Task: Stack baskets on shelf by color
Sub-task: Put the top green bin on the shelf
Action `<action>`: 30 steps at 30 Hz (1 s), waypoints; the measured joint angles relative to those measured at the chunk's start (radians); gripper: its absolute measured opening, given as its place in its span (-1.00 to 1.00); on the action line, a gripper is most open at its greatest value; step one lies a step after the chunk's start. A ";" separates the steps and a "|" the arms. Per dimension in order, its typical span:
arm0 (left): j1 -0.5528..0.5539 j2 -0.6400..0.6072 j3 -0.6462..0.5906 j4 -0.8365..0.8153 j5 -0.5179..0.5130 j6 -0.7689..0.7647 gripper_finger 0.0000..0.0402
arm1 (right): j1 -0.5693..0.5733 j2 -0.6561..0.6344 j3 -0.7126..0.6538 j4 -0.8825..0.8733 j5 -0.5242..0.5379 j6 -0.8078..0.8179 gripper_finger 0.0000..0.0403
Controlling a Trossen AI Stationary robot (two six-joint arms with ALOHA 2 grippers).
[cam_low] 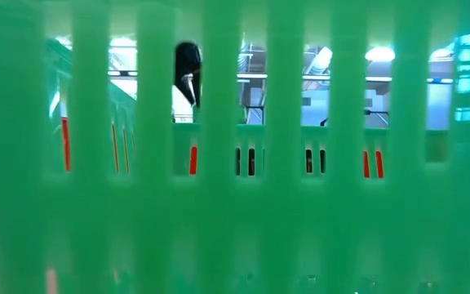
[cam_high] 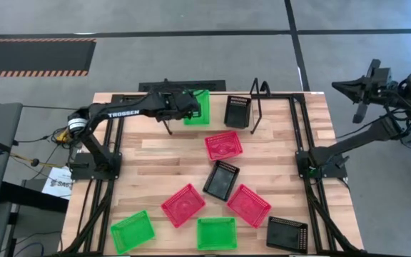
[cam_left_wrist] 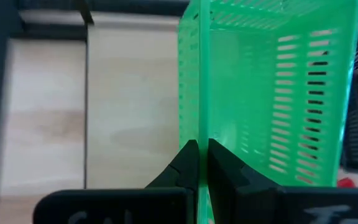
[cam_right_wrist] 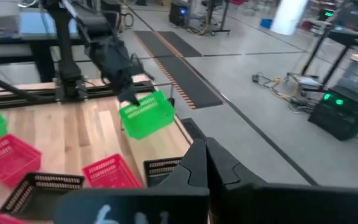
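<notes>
Left wrist view: left pincer [cam_left_wrist: 199, 163] clamped on green basket [cam_left_wrist: 272, 93] rim, above shelf [cam_high: 223, 96].

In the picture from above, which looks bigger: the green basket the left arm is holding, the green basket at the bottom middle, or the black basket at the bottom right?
1. Bottom-middle green basket and bottom-right black basket: about alike.
2. Held green basket: smallest-looking, tilted and partly hidden by the left gripper.

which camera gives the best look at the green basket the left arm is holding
The left wrist view: the left gripper is shut on the held green basket, pinching its side wall. The right wrist view shows the basket whole but farther off. The high view shows it partly under the arm. The low view doesn't show it recognisably.
</notes>
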 joint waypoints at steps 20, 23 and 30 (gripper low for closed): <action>-0.083 -0.001 0.221 -0.223 -0.151 0.046 -1.00 | -0.005 0.121 -0.298 0.181 0.019 -0.010 -1.00; -0.084 -0.001 0.221 -0.240 -0.148 0.100 -1.00 | -0.033 0.152 -0.367 0.299 0.019 -0.008 -1.00; -0.026 -0.009 0.231 -0.291 0.092 0.508 -1.00 | -0.119 0.182 -0.417 0.472 -0.077 0.006 -1.00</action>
